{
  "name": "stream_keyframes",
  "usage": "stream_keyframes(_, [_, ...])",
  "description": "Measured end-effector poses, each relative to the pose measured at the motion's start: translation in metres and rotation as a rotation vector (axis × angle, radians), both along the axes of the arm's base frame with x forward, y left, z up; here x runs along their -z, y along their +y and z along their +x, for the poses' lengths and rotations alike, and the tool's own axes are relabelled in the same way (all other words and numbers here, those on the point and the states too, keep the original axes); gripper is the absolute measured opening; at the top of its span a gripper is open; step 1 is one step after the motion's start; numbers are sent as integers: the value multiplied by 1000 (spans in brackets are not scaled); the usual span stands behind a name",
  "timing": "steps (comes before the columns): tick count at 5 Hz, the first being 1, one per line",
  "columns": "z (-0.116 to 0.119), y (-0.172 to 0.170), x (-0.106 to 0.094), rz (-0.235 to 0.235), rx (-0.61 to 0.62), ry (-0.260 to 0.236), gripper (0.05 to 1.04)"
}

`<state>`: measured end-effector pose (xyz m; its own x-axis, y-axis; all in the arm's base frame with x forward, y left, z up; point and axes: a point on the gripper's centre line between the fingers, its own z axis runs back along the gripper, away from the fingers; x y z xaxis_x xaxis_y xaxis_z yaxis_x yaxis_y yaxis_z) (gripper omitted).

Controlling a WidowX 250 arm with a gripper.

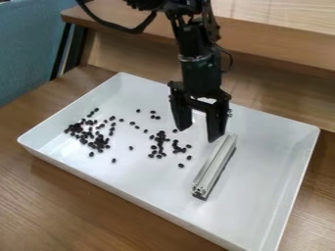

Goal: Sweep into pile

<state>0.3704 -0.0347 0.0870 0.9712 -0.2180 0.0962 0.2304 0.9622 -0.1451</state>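
The black gripper (pixel 198 133) hangs over the middle of the white tray (pixel 275 196), its two fingers spread apart with nothing between them. Just right of and below it lies a silver metal bar (pixel 214 164) with a dark underside, slanting from upper right to lower left; the right finger comes down near its upper end. Dark beans are scattered over the tray's left and middle. A dense cluster of beans (pixel 98 142) lies at the left, and a looser group of beans (pixel 160 142) sits left of the bar, with several single ones between and around.
The tray's raised walls surround the work area on a wooden table (pixel 85 211). Behind it stands a raised wooden ledge (pixel 275 46). A blue-grey surface (pixel 26 44) is at the upper left.
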Motion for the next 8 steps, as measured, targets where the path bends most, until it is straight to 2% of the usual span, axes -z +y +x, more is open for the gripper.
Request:
stream_keyframes(2, [-5, -17, 10, -47, -26, -4, 1000])
stream_keyframes(4, [-6, -34, 27, 18, -36, 0, 1000])
stream_keyframes(5, [-5, -36, 40, 61, -56, 21, 1000])
stream_keyframes(6, [-2, -33, 49, 85, -90, 18, 971])
stream_keyframes(7, [3, -32, 53, 97, -125, -18, 697])
stream_keyframes(8, [3, -30, 55, 108, -125, -32, 422])
